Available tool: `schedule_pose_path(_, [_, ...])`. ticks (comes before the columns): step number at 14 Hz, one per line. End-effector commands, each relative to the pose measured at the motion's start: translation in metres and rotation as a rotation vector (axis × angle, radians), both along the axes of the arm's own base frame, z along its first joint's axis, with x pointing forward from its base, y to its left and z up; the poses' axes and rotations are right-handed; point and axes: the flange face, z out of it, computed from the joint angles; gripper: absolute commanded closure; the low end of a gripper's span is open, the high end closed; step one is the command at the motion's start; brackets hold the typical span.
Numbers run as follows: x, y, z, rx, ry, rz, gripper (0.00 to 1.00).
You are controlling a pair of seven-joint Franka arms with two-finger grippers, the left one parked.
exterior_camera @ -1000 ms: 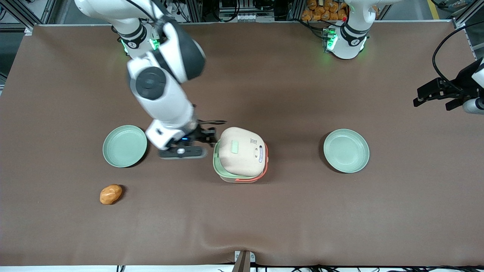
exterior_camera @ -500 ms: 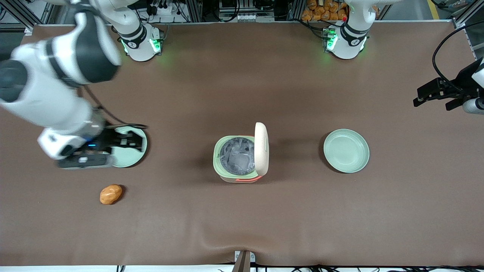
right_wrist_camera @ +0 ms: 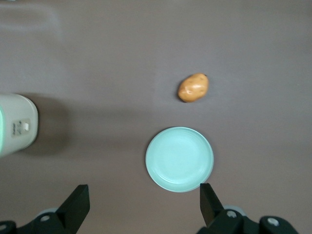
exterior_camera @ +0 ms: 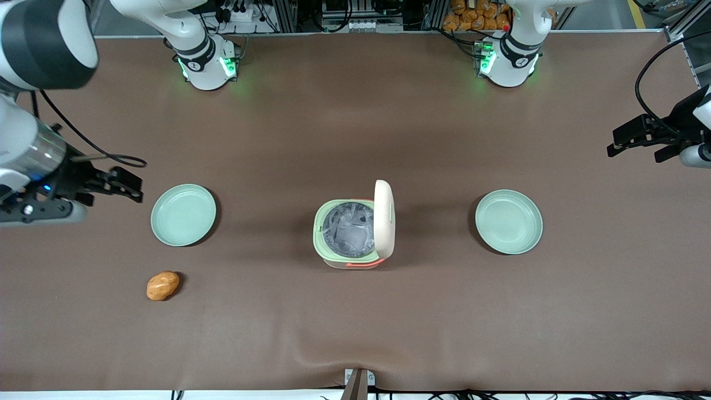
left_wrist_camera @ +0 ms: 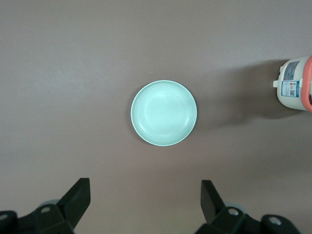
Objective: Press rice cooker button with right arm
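The cooker (exterior_camera: 354, 229) stands with its lid (exterior_camera: 384, 219) upright. The open, empty gripper (exterior_camera: 130, 188) hovers well apart, beside a plate (exterior_camera: 183, 215).

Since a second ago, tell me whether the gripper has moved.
Yes. The gripper left the rice cooker and now sits past the plate, toward the working arm's end.

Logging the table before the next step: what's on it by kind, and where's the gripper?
Pale green plates: 2
Rice cooker, lid up: 1
Potato: 1
Total: 4
The gripper is open, above the table at the working arm's end, holding nothing.
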Motion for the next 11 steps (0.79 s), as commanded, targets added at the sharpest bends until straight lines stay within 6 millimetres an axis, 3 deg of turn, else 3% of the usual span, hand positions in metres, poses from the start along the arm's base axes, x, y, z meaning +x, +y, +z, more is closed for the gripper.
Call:
schedule_pose_path(1, [-0.036, -0.041, 0.023, 0.008, -0.011, 0.009, 0.00])
schedule_pose_path(2, [-0.045, -0.053, 0.027, 0.011, -0.011, 0.001, 0.00])
schedule_pose_path(4, [-0.059, -0.049, 0.035, 0.015, 0.008, 0.003, 0.00])
schedule_pose_path(11, [-0.077, -0.056, 0.056, 0.012, 0.045, -0.021, 0.00])
